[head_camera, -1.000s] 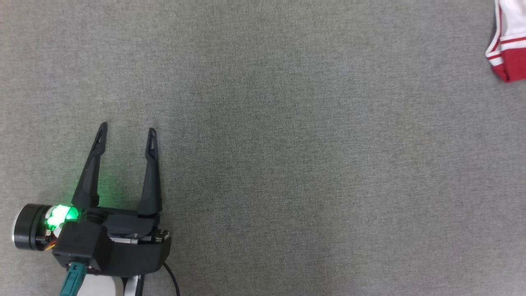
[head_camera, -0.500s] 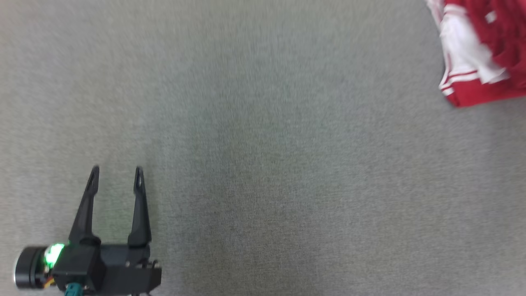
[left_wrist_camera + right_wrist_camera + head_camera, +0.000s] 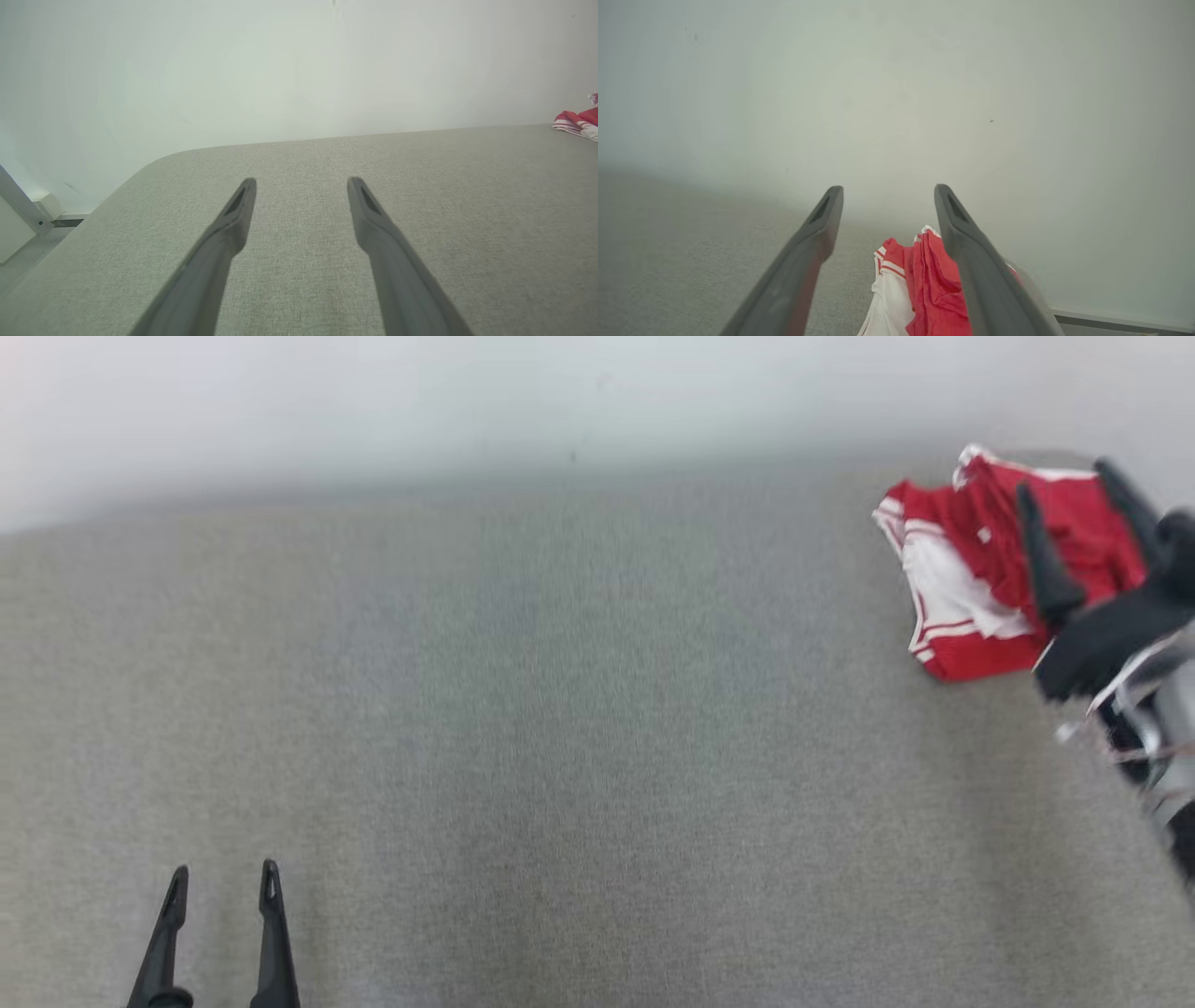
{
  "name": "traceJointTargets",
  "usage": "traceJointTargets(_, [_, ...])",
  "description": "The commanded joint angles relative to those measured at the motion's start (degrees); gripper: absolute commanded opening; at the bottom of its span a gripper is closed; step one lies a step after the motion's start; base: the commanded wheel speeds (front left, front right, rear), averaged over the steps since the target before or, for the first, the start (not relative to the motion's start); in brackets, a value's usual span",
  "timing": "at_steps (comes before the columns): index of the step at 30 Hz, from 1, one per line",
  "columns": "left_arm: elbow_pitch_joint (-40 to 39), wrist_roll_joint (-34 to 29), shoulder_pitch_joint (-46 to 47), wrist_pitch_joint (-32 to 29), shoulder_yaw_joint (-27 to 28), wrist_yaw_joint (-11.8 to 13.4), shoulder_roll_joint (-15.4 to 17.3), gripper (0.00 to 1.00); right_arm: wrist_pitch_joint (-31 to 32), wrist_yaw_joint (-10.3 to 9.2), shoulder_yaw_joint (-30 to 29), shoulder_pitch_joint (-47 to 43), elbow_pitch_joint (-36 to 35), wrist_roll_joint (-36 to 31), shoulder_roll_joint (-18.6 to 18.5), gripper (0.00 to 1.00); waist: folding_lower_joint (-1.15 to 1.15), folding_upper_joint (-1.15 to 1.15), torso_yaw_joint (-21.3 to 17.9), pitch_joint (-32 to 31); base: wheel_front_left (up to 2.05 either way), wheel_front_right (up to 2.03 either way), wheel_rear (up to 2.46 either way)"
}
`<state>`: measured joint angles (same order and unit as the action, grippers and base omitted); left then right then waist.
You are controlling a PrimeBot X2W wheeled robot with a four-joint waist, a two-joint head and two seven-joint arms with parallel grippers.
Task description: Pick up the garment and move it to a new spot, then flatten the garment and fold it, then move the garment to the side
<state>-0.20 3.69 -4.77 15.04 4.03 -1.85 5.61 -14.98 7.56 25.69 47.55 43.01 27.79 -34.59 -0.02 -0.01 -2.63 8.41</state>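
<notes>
The garment (image 3: 962, 588), red with white panels and stripes, lies crumpled at the far right of the grey table (image 3: 560, 709), close to its back edge. My right gripper (image 3: 1065, 478) hovers over the garment's right part, fingers open and empty. In the right wrist view the garment (image 3: 920, 284) lies below and between the open fingers of that gripper (image 3: 888, 187). My left gripper (image 3: 224, 870) stands open and empty at the near left, far from the garment. In the left wrist view, the open left gripper (image 3: 302, 179) is above bare table, with the garment (image 3: 577, 122) at the right edge.
A pale wall (image 3: 467, 401) rises right behind the table's back edge. The table's rounded far left corner (image 3: 154, 163) drops to a floor with a white fitting (image 3: 18, 219). Wide bare cloth lies between the two grippers.
The head camera has tilted up, so the whole picture slid down and the wall came into view. My right gripper has come into view over the garment. Both grippers stay open.
</notes>
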Motion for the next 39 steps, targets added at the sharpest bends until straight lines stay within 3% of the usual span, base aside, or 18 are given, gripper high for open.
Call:
traceJointTargets(1, [0.3,0.6,-1.2,0.2,0.3,0.0,0.1,1.0,-0.2,-0.2,-2.0,-3.5,-1.6,-1.4,1.3,1.0,0.02,0.01,0.2,-5.4,0.0,0.0,0.0])
traceJointTargets(6, [1.1,0.7,-2.5,0.2,0.9,-0.4,-0.2,1.0,-0.2,-0.2,-12.0,-14.6,-9.4,-5.8,6.4,1.0,0.02,0.01,0.4,-7.7,0.0,0.0,0.0])
traceJointTargets(21, [2.9,0.0,-2.7,0.2,0.6,-1.1,-0.6,1.0,-0.2,-0.19,-26.6,-39.2,-27.2,-14.2,19.7,1.0,0.02,0.01,0.7,-10.2,0.0,0.0,0.0])
traceJointTargets(30, [4.2,0.3,-2.9,0.2,1.3,-0.8,-0.8,1.0,-0.2,-0.19,-30.8,-49.0,-33.7,-18.3,27.3,1.0,0.02,0.01,1.1,-11.7,0.0,0.0,0.0])
traceJointTargets(39, [6.8,-0.4,-3.3,0.2,1.5,-0.8,-0.4,1.0,-0.2,-0.19,-28.8,-53.9,-36.8,-20.4,29.3,1.0,0.02,0.01,1.7,-12.5,0.0,0.0,0.0])
